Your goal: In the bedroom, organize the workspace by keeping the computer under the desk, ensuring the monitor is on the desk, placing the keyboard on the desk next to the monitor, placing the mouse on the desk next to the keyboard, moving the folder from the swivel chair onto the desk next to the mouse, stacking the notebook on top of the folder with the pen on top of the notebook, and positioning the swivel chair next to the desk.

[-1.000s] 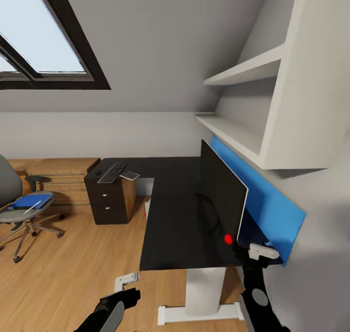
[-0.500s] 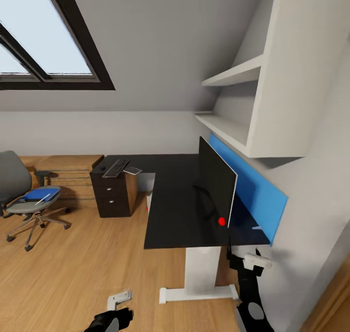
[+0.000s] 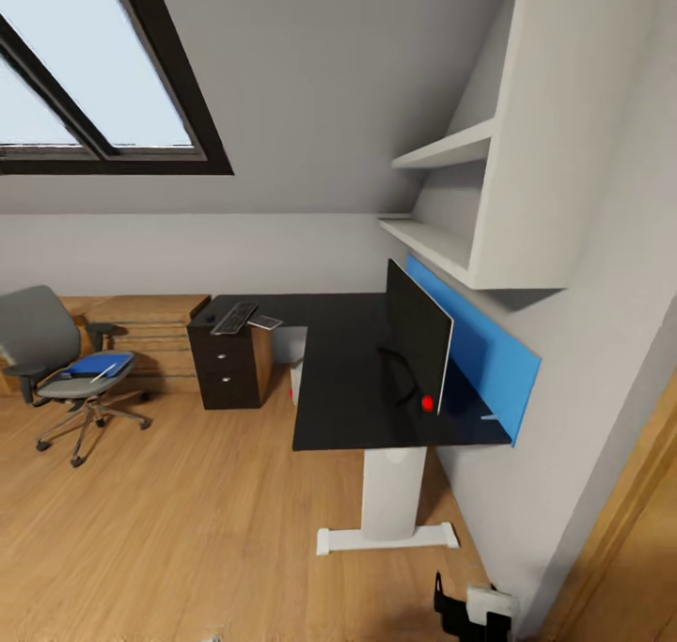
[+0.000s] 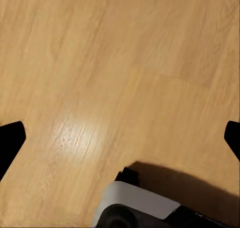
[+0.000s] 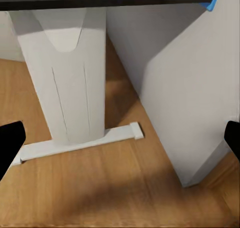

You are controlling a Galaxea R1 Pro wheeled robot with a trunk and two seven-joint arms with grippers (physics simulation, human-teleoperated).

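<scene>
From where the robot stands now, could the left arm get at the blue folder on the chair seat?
Probably not. The folder lies on the swivel chair far across open floor, and the left gripper looks at bare floorboards.

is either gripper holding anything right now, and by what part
Nothing is held. In each wrist view the fingers stand wide apart with only floor, or the desk leg, between them.

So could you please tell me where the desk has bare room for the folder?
The desk is bare between the monitor and its front edge. The far corner is crowded by the keyboard.
</scene>
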